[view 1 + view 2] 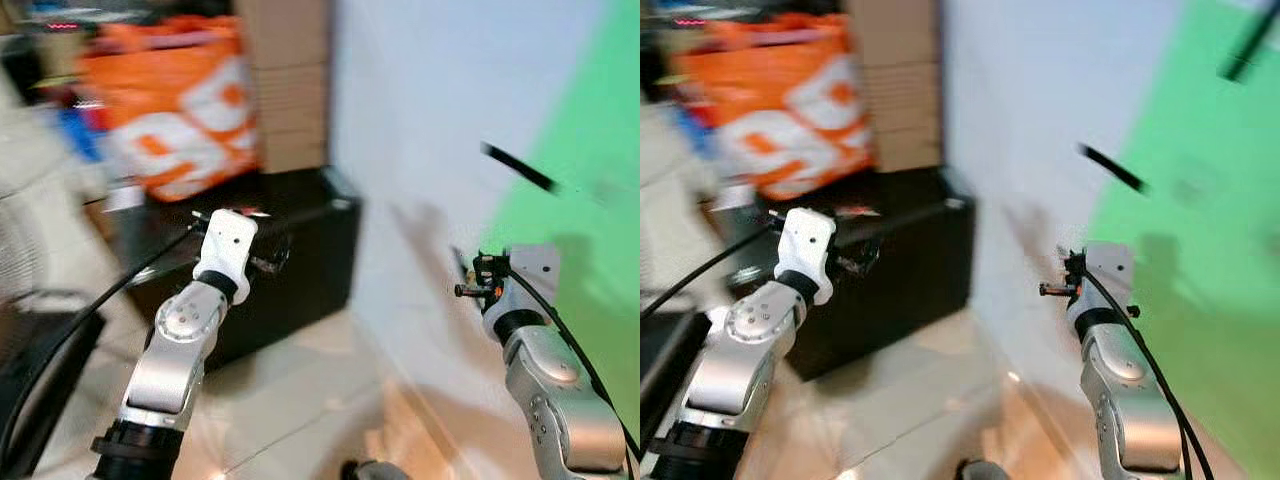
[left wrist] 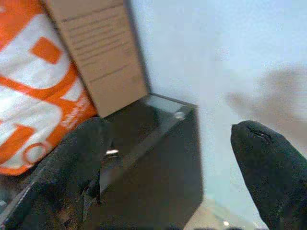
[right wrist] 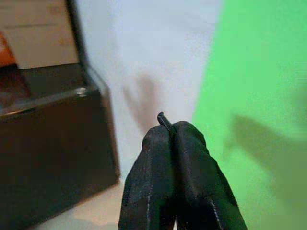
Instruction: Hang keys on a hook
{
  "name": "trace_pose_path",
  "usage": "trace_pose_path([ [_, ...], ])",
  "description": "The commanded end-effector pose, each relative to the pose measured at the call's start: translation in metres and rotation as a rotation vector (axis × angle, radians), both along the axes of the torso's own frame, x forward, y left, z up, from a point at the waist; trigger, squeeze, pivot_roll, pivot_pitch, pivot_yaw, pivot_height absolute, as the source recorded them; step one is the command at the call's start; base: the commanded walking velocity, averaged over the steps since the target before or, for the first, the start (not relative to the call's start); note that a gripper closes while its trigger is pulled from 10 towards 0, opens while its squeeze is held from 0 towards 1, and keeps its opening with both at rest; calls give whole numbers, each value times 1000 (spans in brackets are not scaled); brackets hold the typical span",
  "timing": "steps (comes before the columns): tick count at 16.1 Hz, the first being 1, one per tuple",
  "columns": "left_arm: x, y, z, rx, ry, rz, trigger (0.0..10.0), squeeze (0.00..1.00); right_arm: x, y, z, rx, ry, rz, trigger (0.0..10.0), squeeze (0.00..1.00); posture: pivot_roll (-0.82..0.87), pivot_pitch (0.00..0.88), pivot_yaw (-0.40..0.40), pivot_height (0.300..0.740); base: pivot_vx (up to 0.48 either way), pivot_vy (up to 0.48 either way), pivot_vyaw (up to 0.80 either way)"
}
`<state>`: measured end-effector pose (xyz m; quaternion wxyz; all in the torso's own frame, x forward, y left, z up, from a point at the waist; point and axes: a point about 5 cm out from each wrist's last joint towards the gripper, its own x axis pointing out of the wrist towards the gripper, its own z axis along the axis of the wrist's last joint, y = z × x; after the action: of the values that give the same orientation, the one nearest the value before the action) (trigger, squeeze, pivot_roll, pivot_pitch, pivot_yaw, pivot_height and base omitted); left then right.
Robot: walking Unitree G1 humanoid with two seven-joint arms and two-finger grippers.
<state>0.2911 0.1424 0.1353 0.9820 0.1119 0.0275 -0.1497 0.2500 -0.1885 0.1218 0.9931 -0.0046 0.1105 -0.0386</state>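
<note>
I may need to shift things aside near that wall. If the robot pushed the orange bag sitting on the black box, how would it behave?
The orange bag looks soft and bulging, so it would probably crumple and sag rather than slide stiffly. It sits on the black box beside a cardboard box, so a push could tip it off. Blur hides its weight.

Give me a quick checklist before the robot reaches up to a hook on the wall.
1. Right gripper shut on something: ok, fingers pressed together with a thin dark tip sticking out.
2. That tip is the keys: cannot tell.
3. Hook in sight: not ok, the black strip on the wall above the right gripper is tape.
4. Head views sharp: not ok, blurred.
5. Left gripper free: ok, open, facing the black cabinet.
</note>
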Motion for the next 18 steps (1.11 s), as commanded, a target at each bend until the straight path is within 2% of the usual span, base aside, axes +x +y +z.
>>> trace_pose_path([
  [1, 1, 2, 0, 10, -3, 1, 10000, 0, 0, 1, 5, 1, -14, -10, 10000, 0, -103, 0, 31, 740, 0, 0, -800],
  [7, 1, 5, -2, 17, -1, 24, 10000, 0, 4, 5, 7, 3, -17, 13, 10000, 0, -87, 0, 7, 740, 0, 0, -800],
  [10, 1, 2, -2, 37, 4, -21, 10000, 0, 2, 11, 5, 20, -21, 15, 10000, 0, -72, 0, 22, 740, 0, 0, -800],
  [13, -3, 5, -4, 45, 18, -16, 10000, 0, 3, 13, 5, 39, -35, 42, 10000, 0, -58, 0, 17, 740, 0, 0, -800],
  [15, -5, 7, -5, 48, 22, -17, 10000, 0, 5, 19, 10, 75, -75, 85, 10000, 0, -52, 0, 22, 740, 0, 0, -800],
  [18, -6, 7, -2, 60, 9, -42, 10000, 0, 7, 36, 24, 191, -161, 232, 10000, 0, -54, 0, 39, 740, 0, 0, 0],
])
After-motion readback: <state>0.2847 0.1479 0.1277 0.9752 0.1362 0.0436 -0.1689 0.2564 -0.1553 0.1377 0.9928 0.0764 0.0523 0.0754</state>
